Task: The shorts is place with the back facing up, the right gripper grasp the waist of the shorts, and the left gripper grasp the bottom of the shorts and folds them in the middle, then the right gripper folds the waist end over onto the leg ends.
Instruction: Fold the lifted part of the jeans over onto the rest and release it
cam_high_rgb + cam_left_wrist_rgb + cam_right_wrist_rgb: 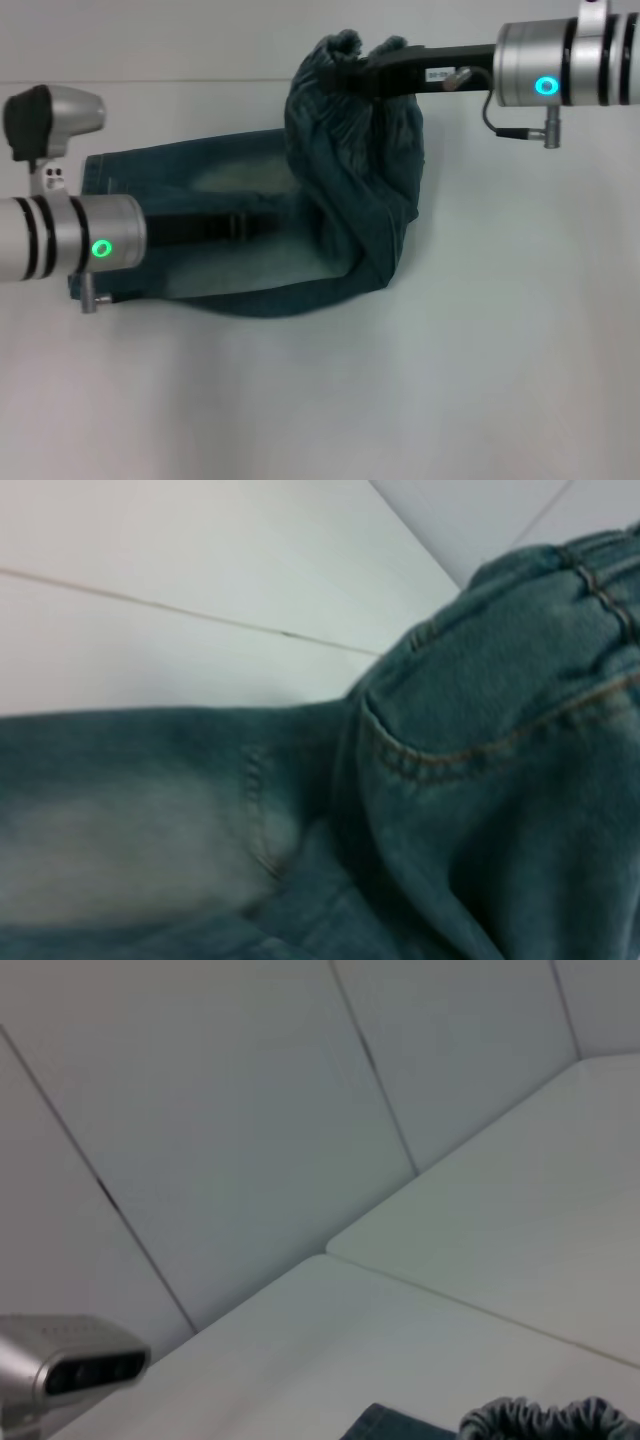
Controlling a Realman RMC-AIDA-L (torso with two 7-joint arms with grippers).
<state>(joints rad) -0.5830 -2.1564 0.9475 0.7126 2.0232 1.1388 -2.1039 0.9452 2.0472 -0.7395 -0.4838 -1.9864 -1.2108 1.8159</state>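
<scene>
The blue faded-wash denim shorts [300, 240] lie on the white surface [480, 380], already doubled lengthwise into a long strip, with the left part flat and the right part hauled up into a bunched hump. They look soft and limp but fairly heavy for cloth: the raised fabric sags in thick folds, so a pinch on a stitched, thicker edge such as the puckered waistband or a hem should hold better than one on loose cloth. The black right pincer [365, 70] on its white-labelled arm is pressed together on the gathered waist end, which hangs from it above the far edge of the strip; the right wrist view shows only a sliver of puckered band [545, 1422] low in the picture. The black left pincer [235, 228] on its silver wrist lies low over the flat part, pointing towards the hump, with the leg ends [95, 190] behind it near its wrist; whether its fingers are spread or pinching the denim I cannot tell.
</scene>
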